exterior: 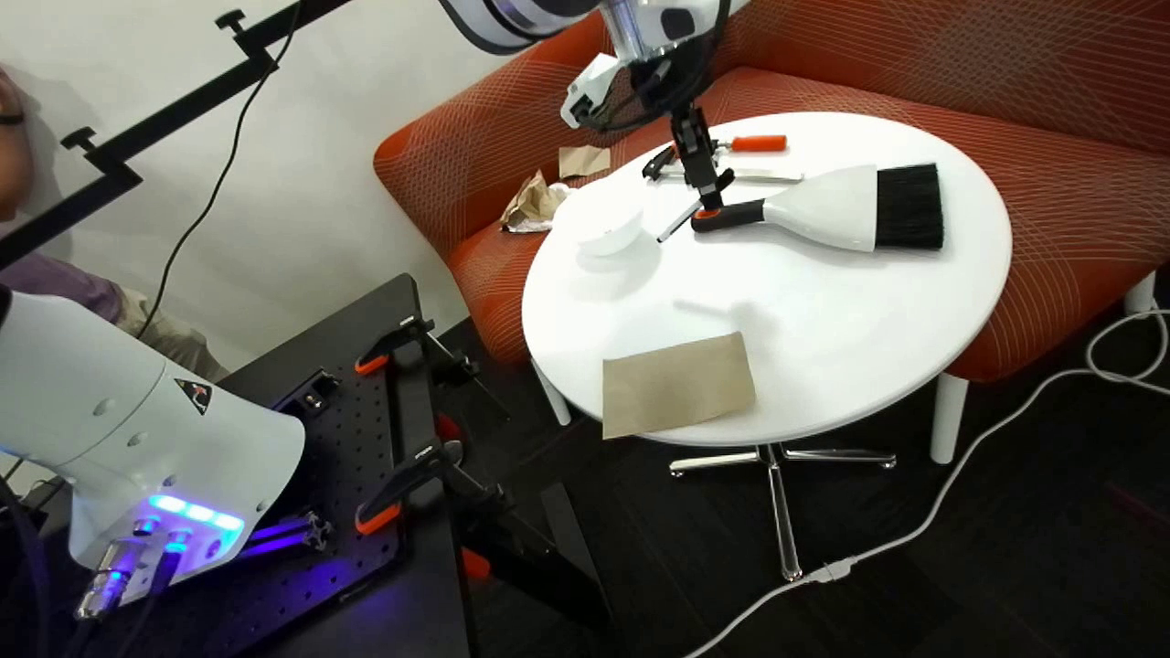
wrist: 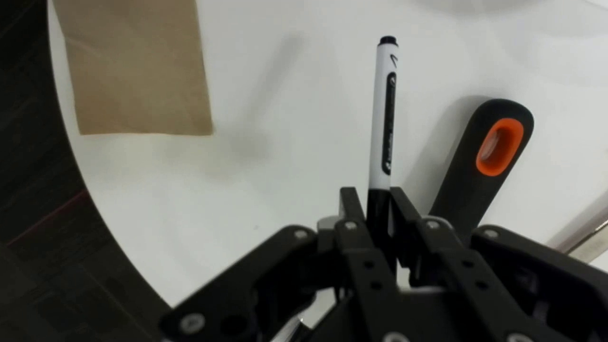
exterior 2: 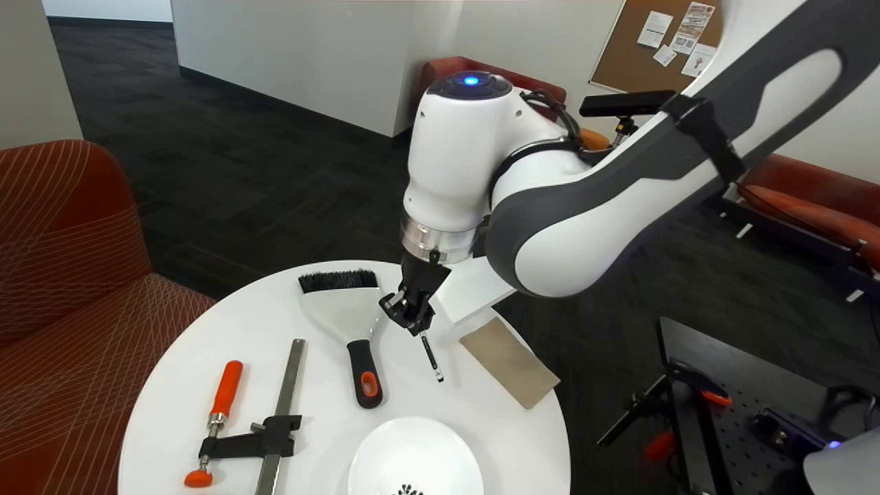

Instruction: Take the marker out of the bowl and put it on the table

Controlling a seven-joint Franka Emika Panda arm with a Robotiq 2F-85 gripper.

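In an exterior view, the slim white-and-black marker is out of the shallow white bowl. In an exterior view, it hangs seemingly clear of the round white table. At the wrist, a black gripper clasps the marker's dark end; we judge placing remains.

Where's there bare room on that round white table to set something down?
A wide bare patch of the table lies between the brush and the brown sheet, though the gripper hangs nearby holding the marker. Another lies between the brown sheet and the bowl. It is crowded where the clamp lies beside the brush.
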